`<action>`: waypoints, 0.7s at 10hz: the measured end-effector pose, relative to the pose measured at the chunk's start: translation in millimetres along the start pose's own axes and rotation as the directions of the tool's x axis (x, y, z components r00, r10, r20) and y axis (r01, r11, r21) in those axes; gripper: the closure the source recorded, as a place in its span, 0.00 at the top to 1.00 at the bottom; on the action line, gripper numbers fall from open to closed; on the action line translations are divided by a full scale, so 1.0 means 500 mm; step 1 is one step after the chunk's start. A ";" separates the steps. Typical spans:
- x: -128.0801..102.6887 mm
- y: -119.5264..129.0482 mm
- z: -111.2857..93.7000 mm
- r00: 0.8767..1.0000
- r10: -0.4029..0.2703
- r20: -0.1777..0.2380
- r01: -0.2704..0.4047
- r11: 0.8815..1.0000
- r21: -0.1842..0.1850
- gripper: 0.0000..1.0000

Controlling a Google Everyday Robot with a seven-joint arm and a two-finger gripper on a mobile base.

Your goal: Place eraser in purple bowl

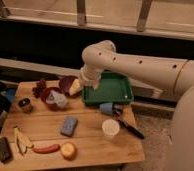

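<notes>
On the wooden table (90, 145) it's pretty cluttered: a red bowl (46, 94) with a cloth sits right beside the purple bowl (65, 82), and a blue-grey sponge (68, 126), banana peel (20, 140) and sausage (46, 148) lie further forward. The gripper (78, 86) hangs over the purple bowl's right edge, next to the green tray (112, 90), spread wide and holding nothing. The eraser (2, 148) lies flat at the front-left corner, well apart from it, past all that stuff.
</notes>
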 end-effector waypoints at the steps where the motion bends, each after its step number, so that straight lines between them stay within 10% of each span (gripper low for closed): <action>1: 0.004 0.030 0.004 1.000 -0.026 0.001 0.026 1.000 -0.010 0.80; 7: 0.010 0.058 0.034 0.998 -0.061 -0.004 0.061 0.997 -0.037 0.80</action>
